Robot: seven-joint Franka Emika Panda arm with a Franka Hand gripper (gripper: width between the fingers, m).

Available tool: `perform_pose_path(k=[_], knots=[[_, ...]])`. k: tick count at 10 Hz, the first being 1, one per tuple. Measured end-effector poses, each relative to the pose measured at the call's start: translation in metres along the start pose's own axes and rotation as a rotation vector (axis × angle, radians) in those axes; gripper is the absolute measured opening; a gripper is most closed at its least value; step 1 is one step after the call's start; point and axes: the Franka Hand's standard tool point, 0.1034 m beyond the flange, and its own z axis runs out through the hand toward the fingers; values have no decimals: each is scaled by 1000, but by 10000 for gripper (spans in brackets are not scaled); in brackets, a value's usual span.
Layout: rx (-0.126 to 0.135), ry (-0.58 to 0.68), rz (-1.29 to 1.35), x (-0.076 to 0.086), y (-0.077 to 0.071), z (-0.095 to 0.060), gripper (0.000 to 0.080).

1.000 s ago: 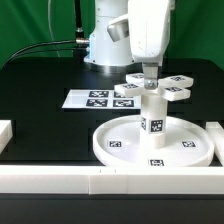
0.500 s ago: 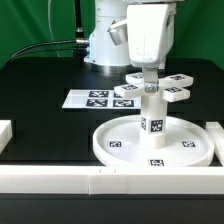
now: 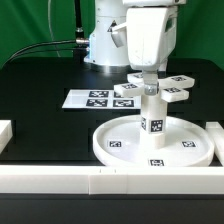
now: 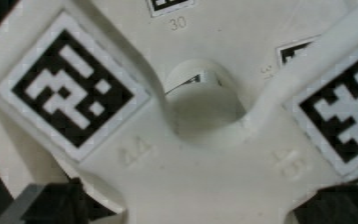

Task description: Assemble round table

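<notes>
The large round rimmed disc (image 3: 118,148) lies flat on the black table. The short thick post (image 3: 152,115) stands upright at its centre. The four-armed cross piece (image 3: 172,92) sits level on top of the post. My gripper (image 3: 148,74) comes straight down onto the cross piece's middle and is open around it. In the wrist view the cross piece (image 4: 194,120) fills the picture, with two tagged arms showing. The dark fingertips (image 4: 60,195) lie at either side of its hub, around my gripper (image 4: 202,200). The joint between cross piece and post is hidden.
The marker board (image 3: 95,99) lies flat behind the disc, toward the exterior view's left. Long white border blocks run along the front (image 3: 60,180) and stand at both sides (image 3: 5,132). The robot base (image 3: 100,45) is at the back.
The hand has shifted slightly down over the post, still open around the cross piece's hub. The disc and the post have not moved.
</notes>
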Motion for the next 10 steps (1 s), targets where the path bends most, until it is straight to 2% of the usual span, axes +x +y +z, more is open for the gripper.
perform_pose_path(k=[1,2,7,10], knots=[[2,-1,2,-1,0,1,528],[2,-1,5,-3,1,1,441],[1,-1,43,-7,2,1,442],[0,2,299,-8,2,2,442]])
